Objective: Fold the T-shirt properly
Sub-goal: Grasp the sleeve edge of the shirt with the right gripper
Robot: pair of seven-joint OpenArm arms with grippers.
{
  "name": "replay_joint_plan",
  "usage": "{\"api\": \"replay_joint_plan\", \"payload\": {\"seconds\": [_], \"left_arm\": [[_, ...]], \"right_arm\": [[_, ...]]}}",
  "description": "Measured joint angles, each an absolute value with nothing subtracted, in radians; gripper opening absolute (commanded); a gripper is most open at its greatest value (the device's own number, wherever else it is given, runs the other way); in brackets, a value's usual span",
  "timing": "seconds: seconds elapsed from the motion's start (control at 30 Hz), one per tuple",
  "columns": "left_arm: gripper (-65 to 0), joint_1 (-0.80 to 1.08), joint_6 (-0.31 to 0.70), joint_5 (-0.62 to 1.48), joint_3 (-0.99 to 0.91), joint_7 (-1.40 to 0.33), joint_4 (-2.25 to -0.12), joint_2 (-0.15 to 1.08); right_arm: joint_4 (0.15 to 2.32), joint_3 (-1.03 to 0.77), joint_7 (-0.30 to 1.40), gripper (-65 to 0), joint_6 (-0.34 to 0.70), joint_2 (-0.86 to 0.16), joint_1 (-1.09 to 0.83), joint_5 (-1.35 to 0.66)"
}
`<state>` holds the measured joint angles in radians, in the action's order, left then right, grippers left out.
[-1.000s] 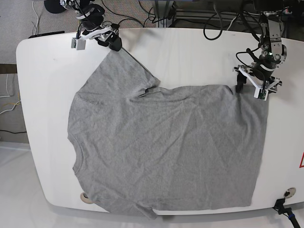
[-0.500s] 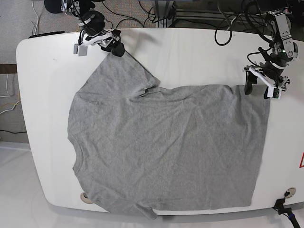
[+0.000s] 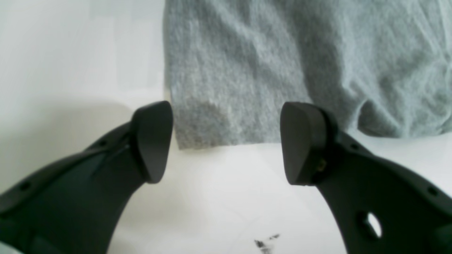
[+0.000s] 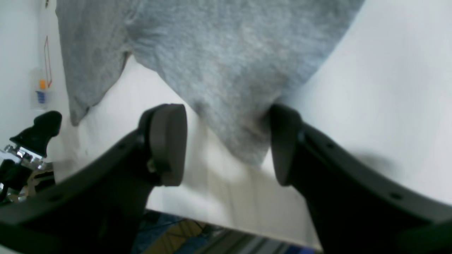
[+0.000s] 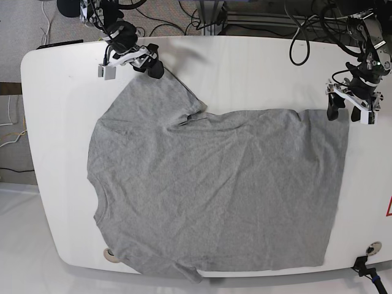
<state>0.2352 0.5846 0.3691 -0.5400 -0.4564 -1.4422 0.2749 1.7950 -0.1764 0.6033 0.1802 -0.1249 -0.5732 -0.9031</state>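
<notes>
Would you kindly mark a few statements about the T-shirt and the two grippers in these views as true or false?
1. The T-shirt lies spread out on the white table. True.
2. The left gripper is clamped shut on the shirt's corner. False: its jaws stand apart, with the corner of the cloth lying on the table between them.
3. The right gripper is open, with the tip of a sleeve between its fingers. True.
4. The shirt is already folded in half. False: it lies in one flat layer, both sleeves out.
5. The shirt is bright red. False: it is grey.
</notes>
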Motion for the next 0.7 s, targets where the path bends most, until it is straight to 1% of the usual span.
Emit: {"api": "replay_joint_plan", "payload": {"seconds": [0.23,0.33,0.63,0.7], "left_arm": [[-19.9,0.236,0.584,0.379,-0.562,-0.457,-1.442,0.275],[-19.9,0.235,0.584,0.378,-0.562,-0.456,-1.441,0.275],[-19.9,0.235,0.584,0.379,-0.564,-0.456,-1.416,0.275],[-19.9,0.238,0.584,0.378,-0.564,-0.461,-1.409,0.274]], "right_arm": [[1.722,-0.132,0.587,-29.2,0.204,-0.121,-0.518,-0.927],[1.719,-0.136,0.583,-29.4,0.207,-0.105,-0.515,-0.929],[1.719,-0.140,0.588,-29.8,0.207,-0.105,-0.516,-0.929],[1.719,-0.162,0.605,-33.7,0.207,-0.104,-0.515,-0.929]]}}
